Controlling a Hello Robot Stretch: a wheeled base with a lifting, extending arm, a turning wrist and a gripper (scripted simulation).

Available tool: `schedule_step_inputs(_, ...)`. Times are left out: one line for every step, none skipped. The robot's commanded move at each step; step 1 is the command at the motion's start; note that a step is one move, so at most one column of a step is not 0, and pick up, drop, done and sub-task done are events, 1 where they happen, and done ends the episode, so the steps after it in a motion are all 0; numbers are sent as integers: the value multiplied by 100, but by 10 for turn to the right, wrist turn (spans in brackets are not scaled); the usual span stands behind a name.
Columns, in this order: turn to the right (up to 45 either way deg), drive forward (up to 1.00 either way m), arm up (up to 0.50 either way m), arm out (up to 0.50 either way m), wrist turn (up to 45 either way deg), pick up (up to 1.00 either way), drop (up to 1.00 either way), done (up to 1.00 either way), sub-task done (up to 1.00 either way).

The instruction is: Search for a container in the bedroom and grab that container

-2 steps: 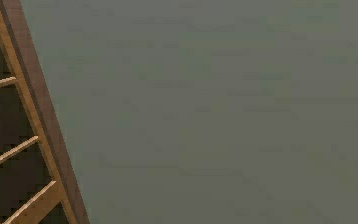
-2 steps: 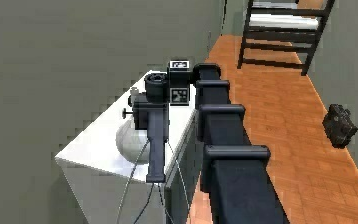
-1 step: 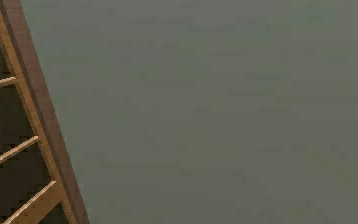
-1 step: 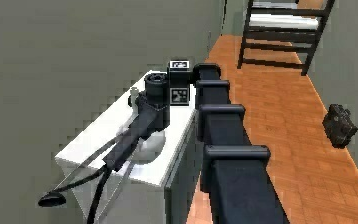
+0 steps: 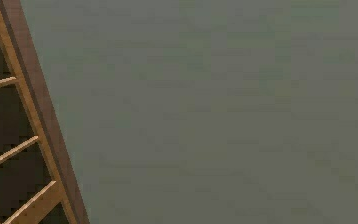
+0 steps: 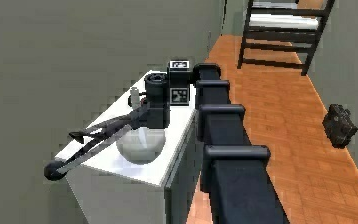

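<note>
Presently the gripper (image 6: pixel 69 154) lies near a pale round object (image 6: pixel 142 148) on the white cabinet (image 6: pixel 177 160); whether it holds anything cannot be determined.

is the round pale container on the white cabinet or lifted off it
On it: the round pale container rests with its base on the white cabinet top, no gap showing.

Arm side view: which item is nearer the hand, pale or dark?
The pale round vessel on the white cabinet, by the hand; the dark lump lies on the floor.
</note>
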Motion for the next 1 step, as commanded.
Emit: schedule_step_inputs(0, 0, 0, 0, 450, 0, 0, 0, 0)
